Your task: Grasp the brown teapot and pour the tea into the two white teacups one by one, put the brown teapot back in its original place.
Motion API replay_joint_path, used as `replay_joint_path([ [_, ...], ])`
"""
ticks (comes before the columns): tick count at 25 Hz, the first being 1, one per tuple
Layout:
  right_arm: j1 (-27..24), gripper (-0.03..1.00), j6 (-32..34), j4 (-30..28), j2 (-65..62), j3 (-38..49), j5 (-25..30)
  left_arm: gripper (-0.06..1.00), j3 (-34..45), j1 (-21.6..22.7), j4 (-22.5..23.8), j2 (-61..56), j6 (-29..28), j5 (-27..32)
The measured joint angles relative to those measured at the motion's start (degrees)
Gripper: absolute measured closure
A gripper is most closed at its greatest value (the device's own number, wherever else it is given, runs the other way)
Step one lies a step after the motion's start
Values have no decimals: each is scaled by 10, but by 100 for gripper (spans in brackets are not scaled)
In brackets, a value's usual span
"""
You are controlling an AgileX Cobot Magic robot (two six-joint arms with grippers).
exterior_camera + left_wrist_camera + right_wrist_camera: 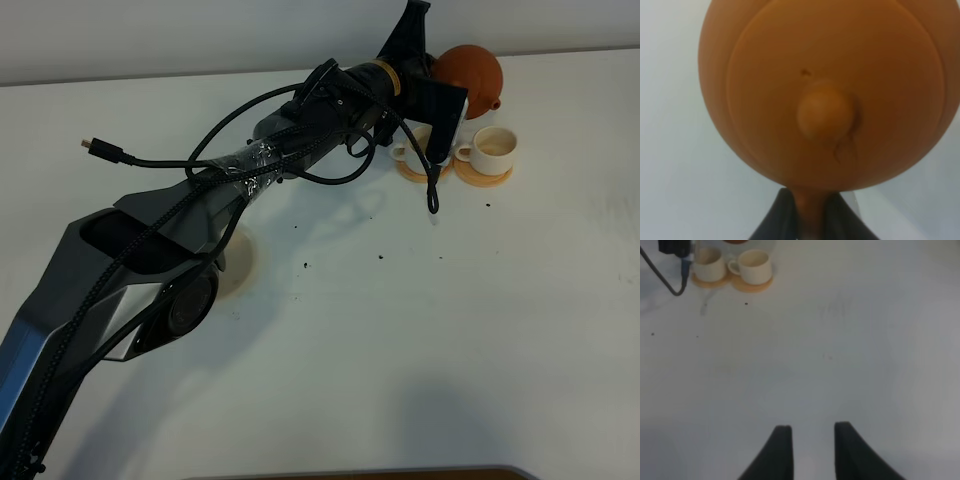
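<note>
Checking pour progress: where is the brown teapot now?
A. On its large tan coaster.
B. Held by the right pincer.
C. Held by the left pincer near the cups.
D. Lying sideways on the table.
C: the left pincer is clamped on the handle of the brown teapot, close behind the teacups; the right pincer is bare.

We see bright, even overhead light on the white table point(420, 350), faint soft shadows under the left arm point(290, 150), no harsh glare, the brown teapot point(825, 90) too close and blurred in our left wrist view, the right gripper point(809, 432) a dark hazy silhouette, the two white teacups point(732, 265) slightly fuzzy
</note>
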Motion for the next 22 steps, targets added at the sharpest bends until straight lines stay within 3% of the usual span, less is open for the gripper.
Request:
replay_joint_path([
  [22,0,73,0,0,0,0,0,80,0,0,2,0,40,-11],
])
